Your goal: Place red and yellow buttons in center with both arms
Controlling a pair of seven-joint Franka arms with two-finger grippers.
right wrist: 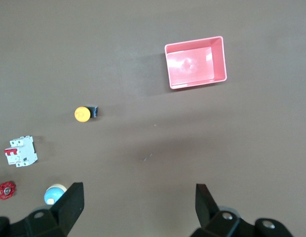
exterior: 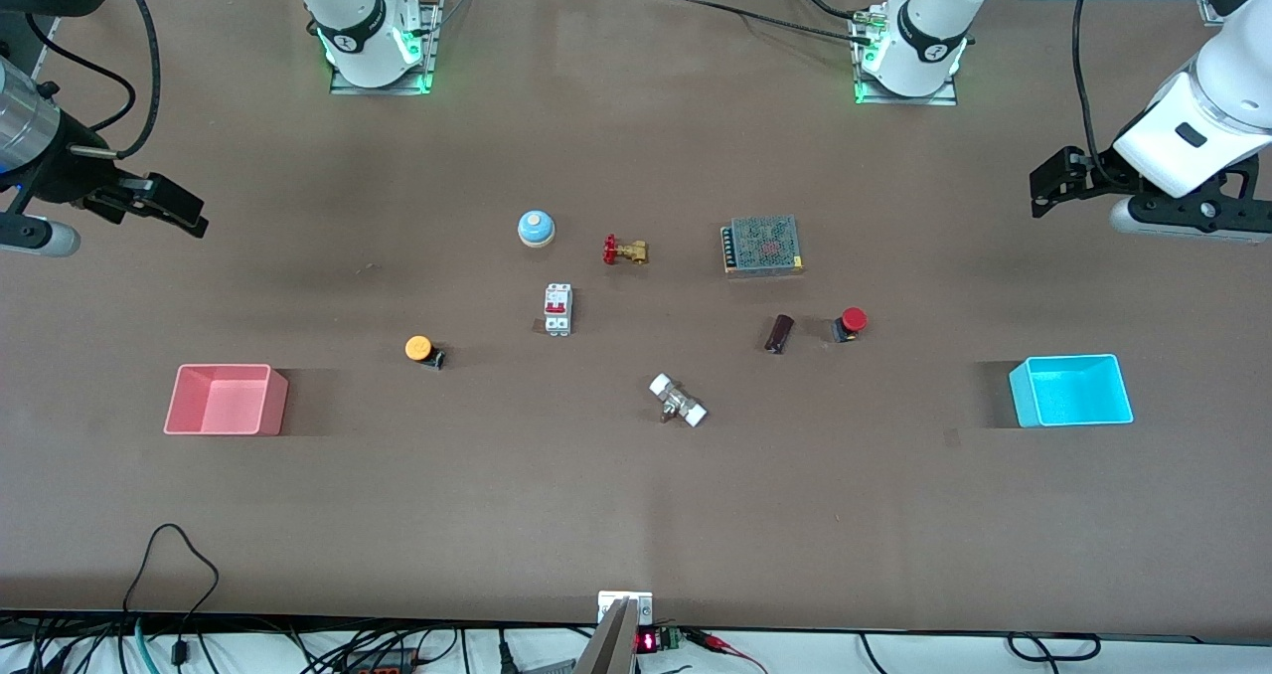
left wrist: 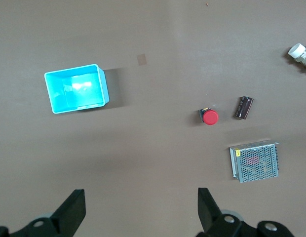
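Well, pink bin [exterior: 226, 400] and blue bin [exterior: 1070, 392] bare (left gripper [left wrist: 140, 212], right gripper [right wrist: 139, 210] agape).

Brown table [exterior: 636, 515]: two buttons [exterior: 418, 348], bins [exterior: 227, 400], perhaps capacitor [exterior: 780, 333].

Two white jointed arms carry black bands and round logo marks near their green-lit bases. Black cables loop along both. The left gripper [exterior: 1041, 189] and right gripper [exterior: 189, 212] are black.

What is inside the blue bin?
Nothing: the blue bin shows only its bare floor, in the left wrist view too. No part of its inside is covered.
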